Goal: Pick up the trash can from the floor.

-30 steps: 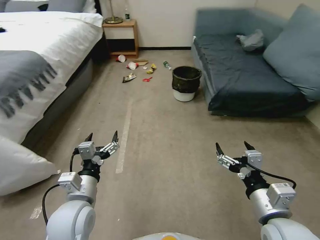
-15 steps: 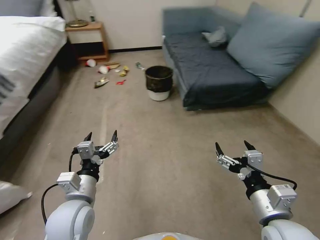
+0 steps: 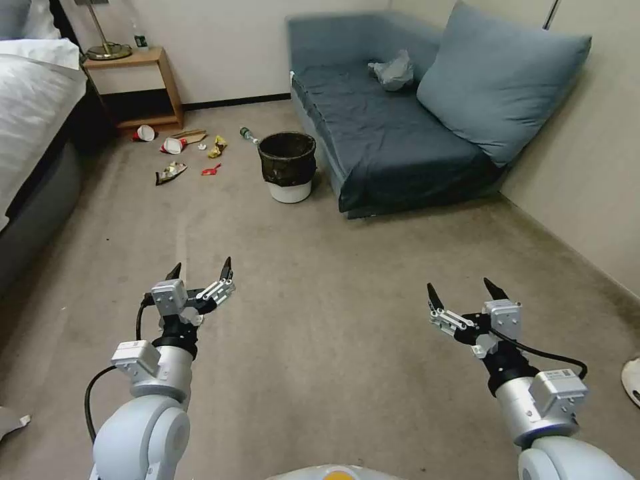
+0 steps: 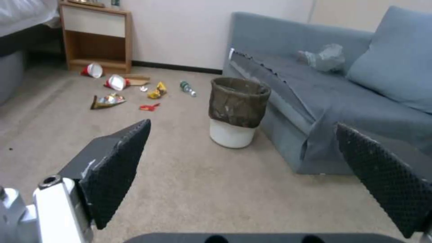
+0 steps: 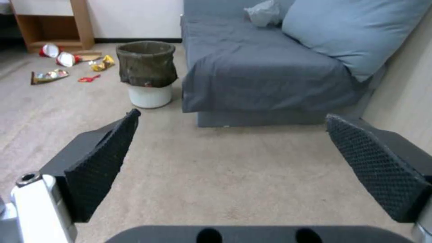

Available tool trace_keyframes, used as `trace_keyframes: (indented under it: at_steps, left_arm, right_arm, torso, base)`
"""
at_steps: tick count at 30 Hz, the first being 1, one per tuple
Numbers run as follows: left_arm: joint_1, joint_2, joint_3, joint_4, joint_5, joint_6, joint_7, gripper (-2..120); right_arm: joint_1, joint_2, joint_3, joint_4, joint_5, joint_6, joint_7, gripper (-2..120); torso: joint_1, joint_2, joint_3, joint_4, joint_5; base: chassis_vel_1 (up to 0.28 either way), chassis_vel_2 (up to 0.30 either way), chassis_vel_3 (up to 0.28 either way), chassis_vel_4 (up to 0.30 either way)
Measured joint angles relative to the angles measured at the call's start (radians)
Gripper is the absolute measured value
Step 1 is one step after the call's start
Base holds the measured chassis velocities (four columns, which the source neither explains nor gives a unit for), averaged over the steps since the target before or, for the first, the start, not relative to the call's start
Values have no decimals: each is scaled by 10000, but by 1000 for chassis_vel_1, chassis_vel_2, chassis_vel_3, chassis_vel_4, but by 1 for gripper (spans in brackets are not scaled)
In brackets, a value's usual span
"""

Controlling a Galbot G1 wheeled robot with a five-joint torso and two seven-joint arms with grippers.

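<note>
The trash can point(image 3: 287, 167) is a small white bin with a dark liner over its rim; it stands upright on the beige carpet floor point(image 3: 333, 320) beside the sofa's near corner. The left wrist view has the trash can point(image 4: 237, 111) ahead between its fingers, and the right wrist view has the trash can point(image 5: 147, 72) off to one side. My left gripper point(image 3: 200, 270) and right gripper point(image 3: 462, 291) hover open and empty, well short of the can, low in the head view.
A blue-grey sofa point(image 3: 393, 133) with a big cushion point(image 3: 500, 73) and a grey bag point(image 3: 393, 70) stands right of the can. Scattered litter point(image 3: 180, 150) lies on the carpet left of it, before a wooden nightstand point(image 3: 137, 87). The bed point(image 3: 33, 127) runs along the left; a wall point(image 3: 593, 187) on the right.
The whole picture has slid leftward, so the camera has turned right. The can now sits left of centre and more of the right wall shows. Both arms keep their pose, still open.
</note>
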Motion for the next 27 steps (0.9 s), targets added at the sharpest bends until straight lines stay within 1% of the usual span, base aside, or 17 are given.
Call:
trace_keyframes:
  at_steps: [6, 12, 20, 24, 25, 27]
  left_arm:
    - [13, -103, 53, 0, 103, 16, -58, 100]
    - [49, -173, 74, -26, 112, 32, -131, 100]
    - [11, -174, 60, -46, 115, 63, -153, 100]
    - [-98, -195, 88, -11, 119, 150, -168, 100]
    - [-132, -200, 98, 9, 120, 168, -171, 100]
    - [-188, -203, 102, 58, 121, 176, -173, 100]
  right_arm:
    - [-6, 0, 34, -114, 149, 243, -102, 100]
    - [57, -1, 36, -136, 184, 241, -103, 100]
    - [137, -1, 37, -216, 225, 223, -78, 100]
    - [192, -1, 109, -270, 313, 213, -58, 100]
    - [198, -1, 113, -288, 322, 212, -50, 100]
    - [247, -1, 112, -319, 325, 208, -45, 100]
  torso:
    - [-1, 0, 0, -1, 0]
    - [-1, 1, -1, 0, 0]
    - [0, 0, 1, 0, 1]
    - [-1, 0, 0, 2, 5]
    - [0, 0, 1, -2, -5]
    - [-1, 0, 2, 2, 3]
  base:
    - [0, 0, 0, 0]
    - [-88, 70, 79, -80]
    - [-214, 208, 186, -203]
    - [-292, 281, 266, -299]
    - [-357, 339, 333, -294]
    - [-305, 330, 354, -376]
